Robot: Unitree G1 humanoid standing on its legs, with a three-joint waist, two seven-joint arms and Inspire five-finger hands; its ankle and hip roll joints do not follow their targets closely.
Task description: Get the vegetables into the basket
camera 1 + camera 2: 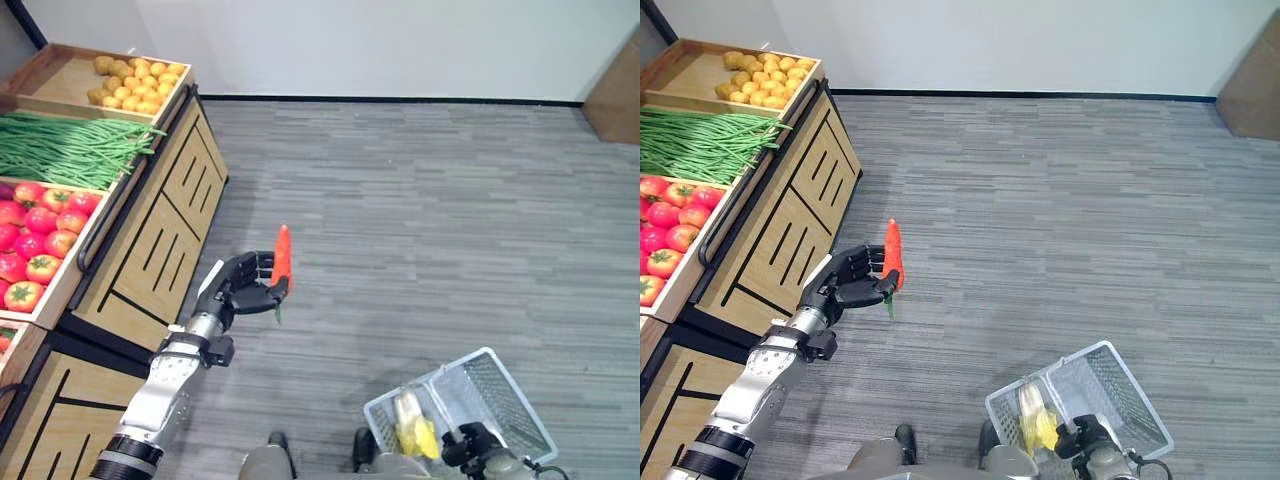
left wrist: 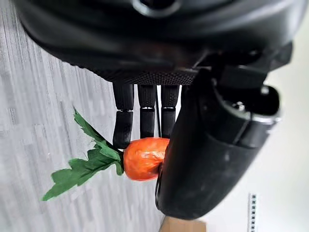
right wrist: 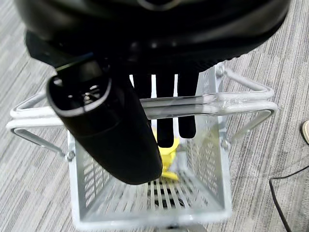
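An orange carrot with green leaves stands upright in my left hand, whose fingers and thumb are curled round its lower end. It hangs above the grey floor, just off the wooden stand's front. The left wrist view has the carrot's top pinched between the fingers and the thumb, leaves sticking out. At the lower right a light grey plastic basket hangs from my right hand, which is curled round the basket's handle. A white and yellow leafy cabbage lies inside the basket.
The wooden produce stand runs along the left, with potatoes, green beans and tomatoes in its bins. A brown box stands by the far wall at the right. Grey floor stretches between the stand and the basket.
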